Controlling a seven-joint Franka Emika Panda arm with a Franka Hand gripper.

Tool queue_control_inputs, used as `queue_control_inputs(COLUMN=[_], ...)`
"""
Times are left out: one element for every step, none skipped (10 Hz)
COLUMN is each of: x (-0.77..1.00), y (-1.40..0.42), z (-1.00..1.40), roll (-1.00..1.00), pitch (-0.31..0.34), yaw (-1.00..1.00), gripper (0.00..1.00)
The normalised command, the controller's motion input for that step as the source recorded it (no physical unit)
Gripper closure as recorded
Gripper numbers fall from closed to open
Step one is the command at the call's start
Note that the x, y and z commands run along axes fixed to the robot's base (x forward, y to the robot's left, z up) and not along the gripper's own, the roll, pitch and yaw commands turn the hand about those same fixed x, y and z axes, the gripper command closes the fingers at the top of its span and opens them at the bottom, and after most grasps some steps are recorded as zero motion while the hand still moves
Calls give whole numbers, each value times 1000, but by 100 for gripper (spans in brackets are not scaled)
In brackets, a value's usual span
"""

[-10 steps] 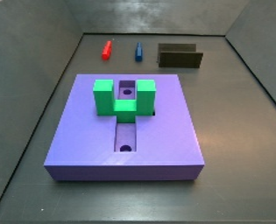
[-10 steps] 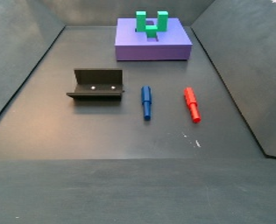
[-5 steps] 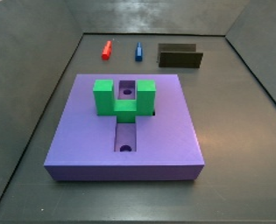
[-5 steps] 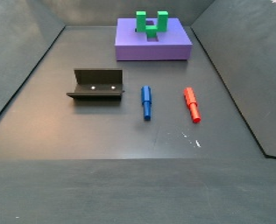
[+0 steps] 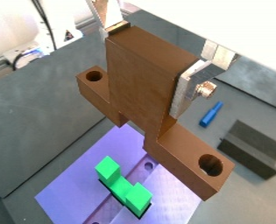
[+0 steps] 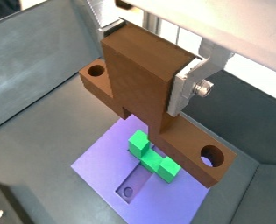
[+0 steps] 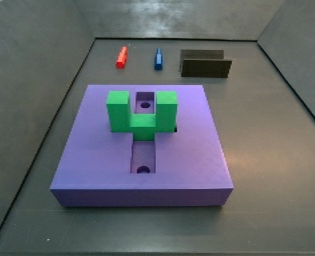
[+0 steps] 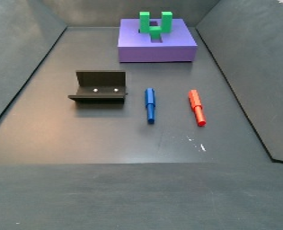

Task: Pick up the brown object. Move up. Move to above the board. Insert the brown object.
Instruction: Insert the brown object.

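In both wrist views the brown object (image 5: pixel 146 87) (image 6: pixel 140 79), a wood-coloured T-shaped piece with round holes at its bar ends, hangs high over the board. My gripper (image 5: pixel 148 57) (image 6: pixel 146 59) is shut on its thick stem, one silver finger (image 5: pixel 189 83) pressed on each side. The purple-blue board (image 5: pixel 88 191) (image 6: pixel 169 199) lies below with its green U-shaped block (image 5: pixel 123 179) (image 6: pixel 152 157). Both side views show the board (image 7: pixel 200 150) (image 8: pixel 155 49) and green block (image 7: pixel 140 112) (image 8: pixel 155 22). Neither the gripper nor the brown object appears there.
A red peg (image 7: pixel 121 55) (image 8: pixel 198 107) and a blue peg (image 7: pixel 159 58) (image 8: pixel 151 104) lie on the dark floor. The fixture (image 7: pixel 205 65) (image 8: pixel 98 87) stands beside them. Grey walls enclose the floor.
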Motion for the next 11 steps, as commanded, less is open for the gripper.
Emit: queue_control_inputs(x=[0,0,0,0,0,0,0,0,0,0,0], y=[-129,-51,-46,-49,-57,-54,-49,-51,-51,-46,-26], z=[-203,-211,-231,-226,-217,-251,-266,-286,-289,-269,-246], roll=[-100,-96,-94,-91,-84,-77,-73,-64,-63,-63,-67], pitch=[-79,-57,-67,-67,-36,-47,-47,-36,-36,-11,0], yaw=[-929,-1000,-1000,-1000,-1000,-1000,-1000,-1000,-1000,-1000,-1000], gripper=[100,100,100,100,100,100,100,100,100,100,100])
